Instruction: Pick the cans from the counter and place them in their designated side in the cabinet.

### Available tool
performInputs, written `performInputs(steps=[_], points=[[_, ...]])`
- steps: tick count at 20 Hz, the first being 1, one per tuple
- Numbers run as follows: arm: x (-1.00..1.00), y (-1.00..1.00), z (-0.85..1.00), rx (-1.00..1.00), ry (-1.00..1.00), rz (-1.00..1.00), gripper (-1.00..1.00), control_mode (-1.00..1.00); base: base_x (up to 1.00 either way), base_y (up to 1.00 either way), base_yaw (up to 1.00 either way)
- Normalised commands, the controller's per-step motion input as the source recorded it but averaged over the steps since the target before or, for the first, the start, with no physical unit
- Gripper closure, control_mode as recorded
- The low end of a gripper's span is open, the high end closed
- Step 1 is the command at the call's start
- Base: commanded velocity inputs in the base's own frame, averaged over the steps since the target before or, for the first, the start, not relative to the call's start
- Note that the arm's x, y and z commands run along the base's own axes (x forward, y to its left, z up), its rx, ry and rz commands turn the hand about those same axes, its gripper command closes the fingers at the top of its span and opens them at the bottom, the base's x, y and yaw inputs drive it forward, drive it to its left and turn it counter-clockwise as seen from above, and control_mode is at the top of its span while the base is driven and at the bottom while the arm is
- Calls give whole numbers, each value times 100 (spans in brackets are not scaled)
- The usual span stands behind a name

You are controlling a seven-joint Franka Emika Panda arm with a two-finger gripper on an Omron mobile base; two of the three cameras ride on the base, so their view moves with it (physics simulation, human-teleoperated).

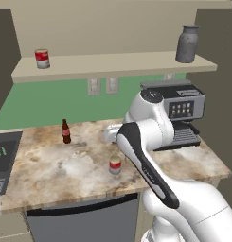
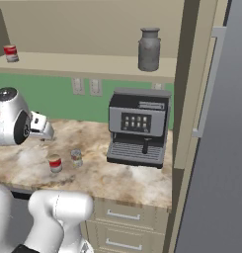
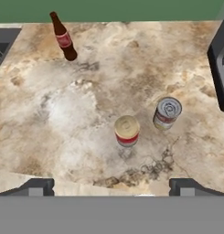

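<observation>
Both base views look forward and down at the counter [image 1: 51,165] from behind the arm, left and right. The hand view looks steeply down, closer, sharing that counter.

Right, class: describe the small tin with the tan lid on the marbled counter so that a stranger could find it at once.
Start at the wide beige-brown marbled stone counter, left of the black and silver coffee machine. Near its front edge stand two small tins side by side. Yours is the red-and-white labelled can with the plain tan lid; its neighbour, the greyish-labelled can with a silver pull-tab lid, stands closer to the machine.
</observation>
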Motion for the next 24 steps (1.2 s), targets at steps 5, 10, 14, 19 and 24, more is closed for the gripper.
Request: performInputs(steps=[5, 10, 14, 19, 24], points=[[-10, -13, -12, -2, 0, 5, -100, -100, 0, 0, 0], [-4, -9, -10, -2, -1, 5, -100, -100, 0, 0, 0], [0, -4, -11, 0, -2, 4, -100, -100, 0, 0, 0], [3, -5, -13, 0, 0, 1, -100, -100, 0, 0, 0], [11, -2, -14, 0, 0, 0, -100, -100, 0, 0, 0]])
